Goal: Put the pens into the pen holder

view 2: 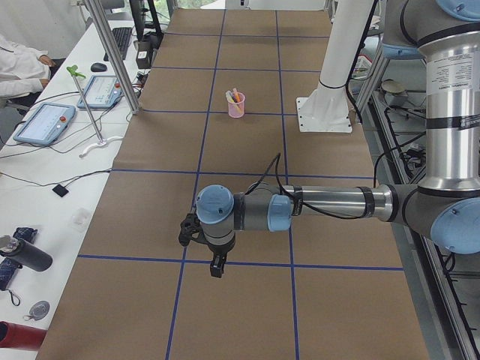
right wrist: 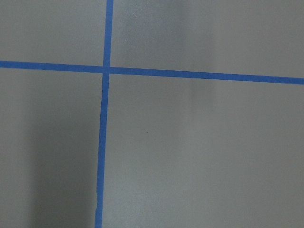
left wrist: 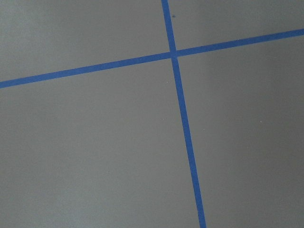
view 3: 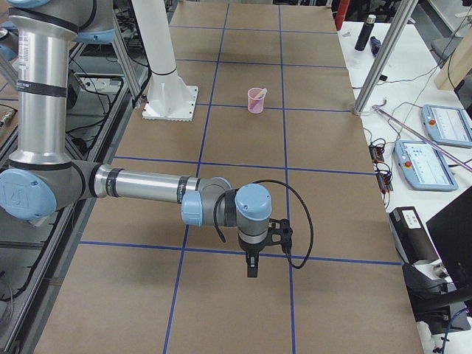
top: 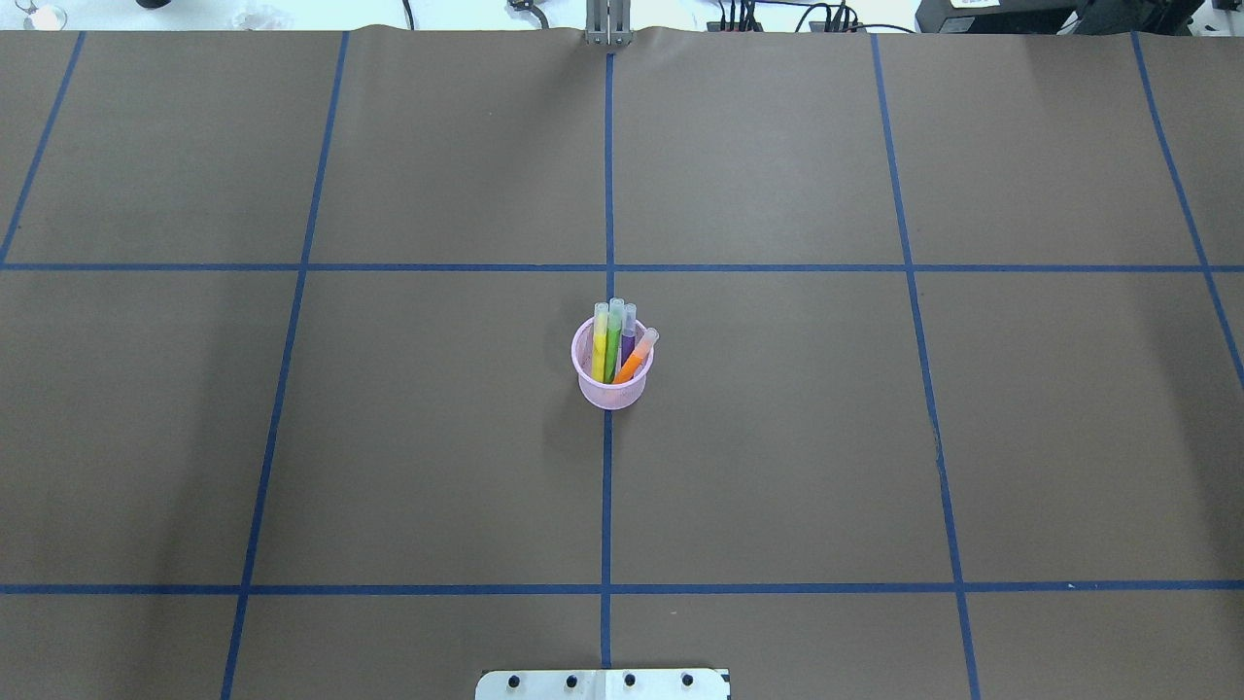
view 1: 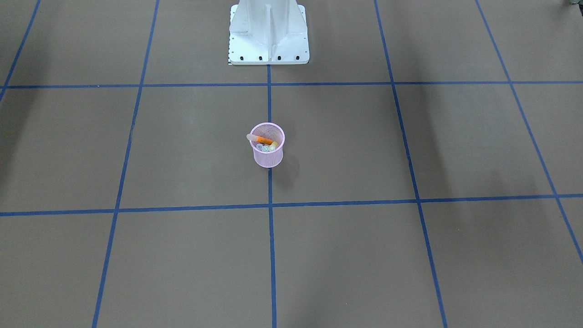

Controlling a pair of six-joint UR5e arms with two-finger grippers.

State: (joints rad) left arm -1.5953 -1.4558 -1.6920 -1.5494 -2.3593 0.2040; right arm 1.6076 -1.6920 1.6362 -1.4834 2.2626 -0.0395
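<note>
The pink wire-mesh pen holder (top: pixel 610 390) stands upright at the table's middle on a blue tape line; it also shows in the front-facing view (view 1: pixel 268 157) and both side views (view 2: pixel 236 107) (view 3: pixel 256 102). Inside it stand the yellow pen (top: pixel 600 346), green pen (top: pixel 613 340) and purple pen (top: pixel 628 336), with the orange pen (top: pixel 634 361) leaning across. My left gripper (view 2: pixel 217 266) hangs over the table's left end, far from the holder. My right gripper (view 3: pixel 251 265) hangs over the right end. I cannot tell whether either is open. Both wrist views show only bare table.
The white robot base (view 1: pixel 268 32) stands behind the holder. Blue tape lines (left wrist: pixel 183 123) cross the brown table. A side bench holds tablets (view 2: pixel 45 120) and a dark bottle (view 2: pixel 22 255), with a seated person (view 2: pixel 19 64). Another bench holds pendants (view 3: pixel 442 122).
</note>
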